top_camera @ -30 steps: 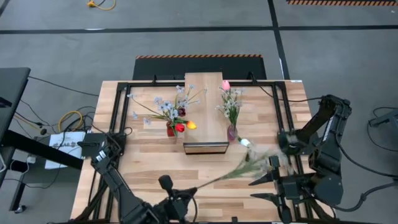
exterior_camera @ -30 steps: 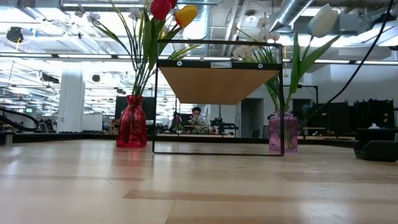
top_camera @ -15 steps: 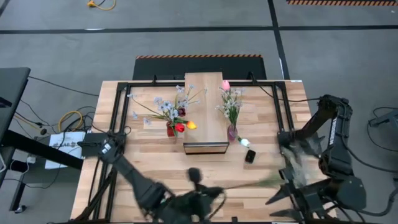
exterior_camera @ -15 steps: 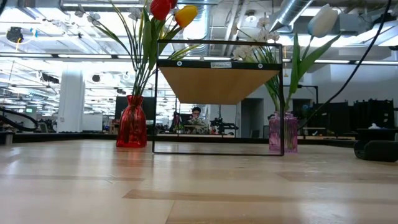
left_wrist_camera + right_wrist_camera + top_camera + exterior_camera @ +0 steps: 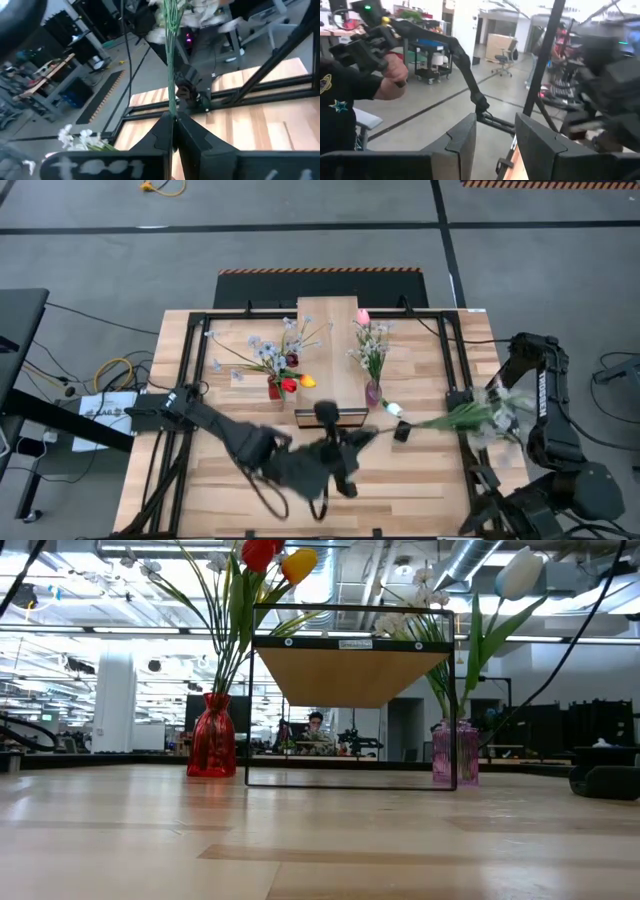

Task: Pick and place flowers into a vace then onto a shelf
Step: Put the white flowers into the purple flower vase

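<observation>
Our left claw (image 5: 172,131) is clamped on the green stem of a spray of pale blossoms (image 5: 480,415), carried high over the bench (image 5: 420,480) just in front of the shelf (image 5: 328,360). The blooms trail out toward the right arm. Our right claw (image 5: 495,135) hangs off the bench's right front corner, part-open and holding nothing. The pink vase (image 5: 373,393), already holding stems, stands beside the shelf; the red vase (image 5: 274,389) stands on its other side. We judge the stem should be swung upright first, then lowered slowly, cut end leading, into a vase mouth.
</observation>
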Robot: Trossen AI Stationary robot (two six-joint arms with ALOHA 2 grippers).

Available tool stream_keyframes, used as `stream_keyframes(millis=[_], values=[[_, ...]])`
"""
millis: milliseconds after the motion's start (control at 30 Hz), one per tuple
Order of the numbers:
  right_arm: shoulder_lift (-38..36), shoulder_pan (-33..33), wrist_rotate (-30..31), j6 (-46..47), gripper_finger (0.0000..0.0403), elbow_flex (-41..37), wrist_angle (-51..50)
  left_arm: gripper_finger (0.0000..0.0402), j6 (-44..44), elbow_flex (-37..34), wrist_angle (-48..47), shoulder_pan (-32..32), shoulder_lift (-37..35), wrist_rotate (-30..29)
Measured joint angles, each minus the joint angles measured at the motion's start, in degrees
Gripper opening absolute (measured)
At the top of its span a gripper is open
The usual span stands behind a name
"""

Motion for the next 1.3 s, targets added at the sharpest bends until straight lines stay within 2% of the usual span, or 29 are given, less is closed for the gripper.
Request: stream_keyframes(millis=[300, 433, 533, 633, 733, 833, 933, 1033, 1100, 1200, 1300], values=[[0.00, 1.85, 0.21, -3.99, 0.0129, 0.00, 1.94, 0.0000, 1.25, -0.33, 3.44, 7.95, -1.57, 18.43], [0.00, 3.47, 2.22, -3.99, 0.0129, 0.00, 1.89, 0.0000, -2.30, -6.26, 6.79, 9.07, -2.12, 25.21], [-0.02, 4.86, 5.78, -4.07, 0.0129, 0.00, 1.50, 0.0000, -4.41, -13.80, 11.60, 7.42, -3.15, 26.59], [-0.01, 6.03, 8.66, -5.53, 0.0129, 0.00, 0.69, 0.0000, -7.02, -22.28, 14.46, 4.59, -7.76, 26.33], [-0.01, 6.97, 10.65, -7.48, 0.0129, 0.00, 0.66, 0.0000, -8.91, -34.16, 18.05, 1.55, -15.23, 21.81], [0.00, 6.91, 11.86, -8.64, 0.0129, 0.00, 0.66, 0.0000, -10.06, -49.84, 28.49, -1.49, -24.20, 16.73], [-0.02, 6.64, 12.85, -9.45, 0.0129, 0.00, 0.69, 0.0000, -9.14, -64.72, 44.59, -3.40, -34.67, 16.44], [-0.02, 5.01, 12.90, -10.03, 0.0129, 0.00, 0.63, 0.0000, -4.46, -76.05, 58.35, -3.09, -42.60, 21.51], [-0.02, 3.40, 12.88, -10.04, 0.0129, 0.00, 0.35, 0.0000, 0.74, -80.98, 64.69, -2.23, -46.37, 24.59], [-0.01, 0.40, 12.91, -10.02, 0.0129, 0.00, -1.77, 0.0000, 6.94, -85.19, 74.55, -0.55, -51.16, 28.54], [0.02, -3.68, 12.80, -8.80, 0.0129, -0.38, -4.11, 0.0000, 8.54, -87.15, 77.86, 1.91, -52.36, 34.69]])
